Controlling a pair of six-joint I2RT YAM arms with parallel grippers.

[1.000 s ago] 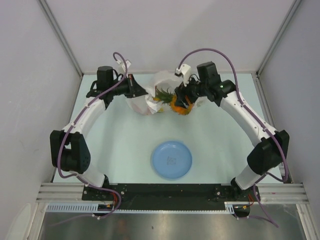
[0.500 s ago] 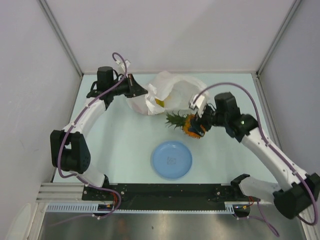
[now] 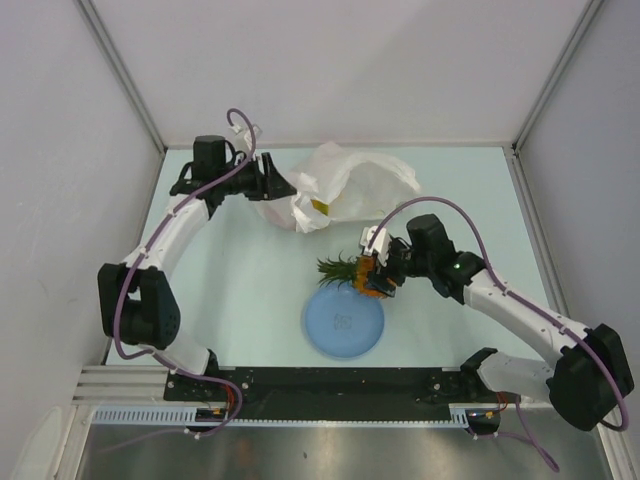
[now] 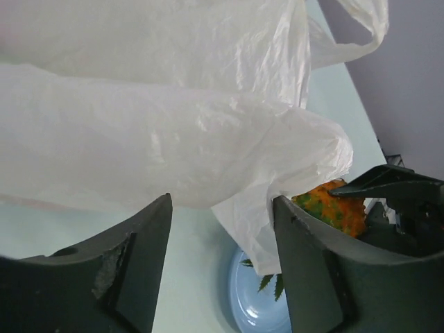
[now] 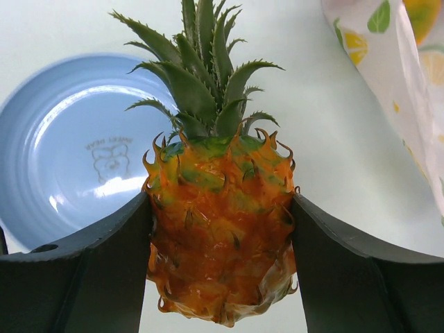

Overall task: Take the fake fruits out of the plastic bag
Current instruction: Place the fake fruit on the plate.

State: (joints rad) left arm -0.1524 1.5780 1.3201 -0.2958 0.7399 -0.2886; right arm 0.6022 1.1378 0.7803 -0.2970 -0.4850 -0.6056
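Wrist views, right jaws pinching pineapple (image 5: 222,229) near blue plate (image 5: 62,139), left jaws spread before plastic bag (image 4: 173,125).

Open table (image 3: 235,290) lies left of the plate (image 3: 343,322); the plastic bag (image 3: 352,183) crowds the far middle.

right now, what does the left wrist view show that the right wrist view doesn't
Left wrist only: the open left gripper and the handle loop of the thin translucent white plastic bag. Right wrist only: the full green crown of the orange plastic pineapple, the drawing printed on the round light-blue plate, and a lemon-and-leaf print at the edge. Both: that pineapple in the right gripper, the plate, and the bag.
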